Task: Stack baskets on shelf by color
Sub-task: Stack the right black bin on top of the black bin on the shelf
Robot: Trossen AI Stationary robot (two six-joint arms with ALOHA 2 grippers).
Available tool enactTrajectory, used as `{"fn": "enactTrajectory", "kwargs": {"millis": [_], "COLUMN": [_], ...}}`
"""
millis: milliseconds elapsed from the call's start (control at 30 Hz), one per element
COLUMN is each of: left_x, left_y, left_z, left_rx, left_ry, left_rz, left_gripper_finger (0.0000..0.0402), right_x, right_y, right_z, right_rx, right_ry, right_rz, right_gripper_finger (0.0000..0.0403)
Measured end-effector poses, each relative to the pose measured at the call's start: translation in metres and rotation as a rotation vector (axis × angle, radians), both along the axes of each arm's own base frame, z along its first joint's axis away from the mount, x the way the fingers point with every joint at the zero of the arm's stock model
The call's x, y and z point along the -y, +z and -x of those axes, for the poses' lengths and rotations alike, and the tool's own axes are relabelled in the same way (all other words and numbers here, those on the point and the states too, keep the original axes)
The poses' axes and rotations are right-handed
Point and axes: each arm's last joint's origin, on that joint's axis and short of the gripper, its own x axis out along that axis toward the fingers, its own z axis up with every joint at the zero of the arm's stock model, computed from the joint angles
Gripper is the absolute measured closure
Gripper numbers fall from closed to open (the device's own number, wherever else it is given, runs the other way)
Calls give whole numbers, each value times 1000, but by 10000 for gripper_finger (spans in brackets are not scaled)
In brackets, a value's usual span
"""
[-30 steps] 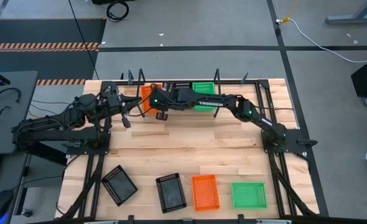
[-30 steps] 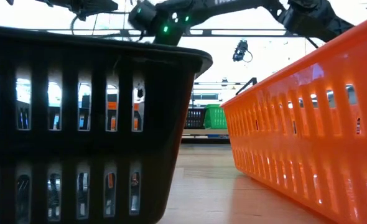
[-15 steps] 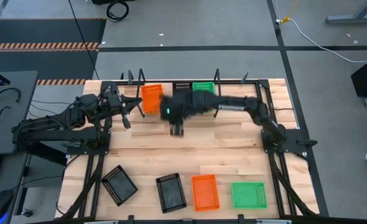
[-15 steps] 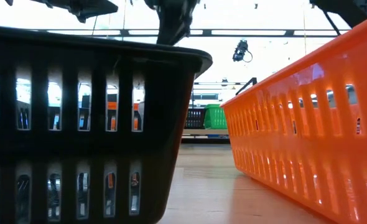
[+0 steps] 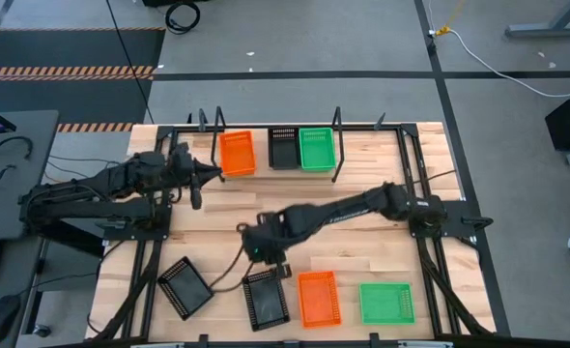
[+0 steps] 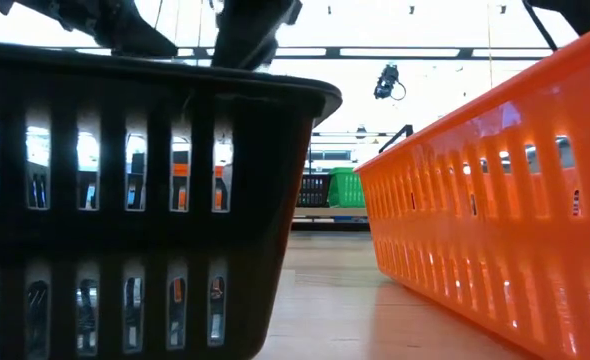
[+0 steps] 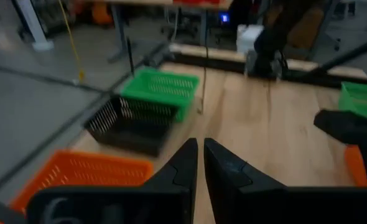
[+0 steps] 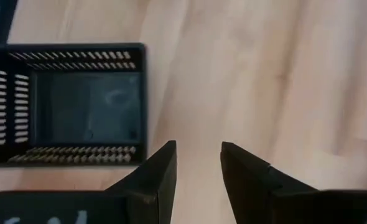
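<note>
Your wooden table (image 5: pixel 362 232) fills the middle of the high view. The right gripper (image 5: pixel 276 268), fingers (image 8: pixel 158 171) slightly parted and empty, hovers above bare wood beside a black basket (image 5: pixel 266 298) at lower centre. The left gripper (image 5: pixel 206 174), fingers (image 7: pixel 182 165) nearly closed, sits beside the shelf (image 5: pixel 266 174), upper centre, holding orange basket (image 5: pixel 237 153), black, green.

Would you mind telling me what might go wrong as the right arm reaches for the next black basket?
1. The right gripper, jaws open, is over bare wood beside the black basket; closing here would likely miss its rim.
2. That basket lies close to the orange basket, which a descent might nudge.
3. The shelf's black basket is the narrow middle slot.
</note>
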Motion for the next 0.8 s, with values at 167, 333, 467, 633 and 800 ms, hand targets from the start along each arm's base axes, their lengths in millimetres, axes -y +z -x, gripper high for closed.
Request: {"fn": "enactTrajectory", "kwargs": {"millis": [167,333,467,633,800], "left_x": [7,13,17,20,20], "left_y": [-6,-8,-11,-13,-13], "left_z": [1,-5,-12,-16,-17], "left_rx": [-47,-64,-82,-99,-103], "left_ry": [-32,-49,-52,-70,-73], "left_rz": [53,60,49,50,44], "left_gripper_finger": [369,373,370,366,370], "right_x": [-26,-47,-52,-45,-34], "right_y": [-29,-41,-50,-72,-86], "right_z": [-3,-7,-11,-21,-27], "right_rx": [-49,-11,10,-3,-20], "right_ry": [14,30,33,15,6], "right_rz": [-8,-34,-28,-4,21], "right_gripper_finger": [273,270,265,265,265]}}
